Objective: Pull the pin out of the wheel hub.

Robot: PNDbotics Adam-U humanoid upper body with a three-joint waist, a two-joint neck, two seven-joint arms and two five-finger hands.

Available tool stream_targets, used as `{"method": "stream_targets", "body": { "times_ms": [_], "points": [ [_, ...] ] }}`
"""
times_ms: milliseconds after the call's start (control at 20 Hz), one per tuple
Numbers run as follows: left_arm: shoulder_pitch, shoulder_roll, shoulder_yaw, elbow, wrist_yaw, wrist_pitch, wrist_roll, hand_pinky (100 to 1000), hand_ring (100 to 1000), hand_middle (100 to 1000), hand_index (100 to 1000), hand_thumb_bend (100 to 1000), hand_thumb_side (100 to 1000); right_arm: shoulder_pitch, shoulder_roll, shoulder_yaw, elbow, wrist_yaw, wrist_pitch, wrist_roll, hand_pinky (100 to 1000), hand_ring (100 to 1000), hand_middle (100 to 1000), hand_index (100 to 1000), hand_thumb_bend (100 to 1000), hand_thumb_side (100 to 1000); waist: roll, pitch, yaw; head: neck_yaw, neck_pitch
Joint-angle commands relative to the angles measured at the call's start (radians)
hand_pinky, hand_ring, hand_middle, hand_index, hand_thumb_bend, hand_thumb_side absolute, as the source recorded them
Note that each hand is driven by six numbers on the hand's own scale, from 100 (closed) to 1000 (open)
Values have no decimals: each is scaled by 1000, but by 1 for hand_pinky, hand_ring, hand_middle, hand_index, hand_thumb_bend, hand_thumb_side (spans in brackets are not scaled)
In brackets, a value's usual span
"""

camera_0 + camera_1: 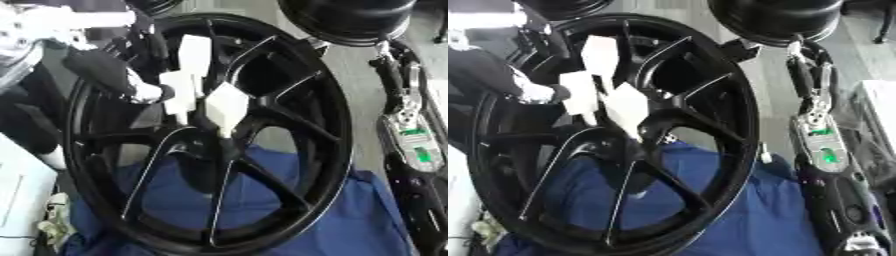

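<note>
Blue cloth (350, 215): spread under the wheel's lower rim
Wheel hub (219, 145): black, spoked, standing tilted; pin not discernible
Left hand (188, 82): up and left of the hub centre, among the spokes; white-tipped fingers extended; grasp cannot be told
Right arm (820, 145): beside the rim

Glossy black metal wheel hub (289, 120) w/ matt blue cloth (367, 215) under.

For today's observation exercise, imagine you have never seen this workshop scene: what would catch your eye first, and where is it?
A large black spoked wheel fills the middle, standing tilted over a blue cloth. Among its spokes, the left hand, with white fingers, reaches in from the upper left. Down the right edge runs the robot's right arm, black with a green-lit panel; its hand is at the top.
</note>
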Motion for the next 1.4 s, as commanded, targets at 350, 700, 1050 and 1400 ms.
{"method": "stream_targets", "body": {
  "times_ms": [350,700,1050,1400],
  "points": [
    [-33,6,-5,-24,-31,130,-168,787,765,711,765,437,402,-13,-17,6,-10,3,2,5,841,684,721,824,199,590,5,-18,-2,10,-18],
    [-32,-2,-18,-12,-90,111,-168,784,762,705,760,462,390,-13,-16,12,-9,5,4,10,841,684,721,824,199,590,5,-18,-4,15,-19],
    [-41,-24,-39,6,-91,114,-168,766,741,677,738,444,404,-15,-15,15,-10,5,3,11,841,685,720,825,200,589,7,-18,-7,21,-19],
    [-51,-47,-45,22,-117,128,-168,735,691,616,686,364,313,-16,-14,20,-10,6,5,14,842,685,721,825,200,592,9,-17,-10,24,-20]
  ]
}}
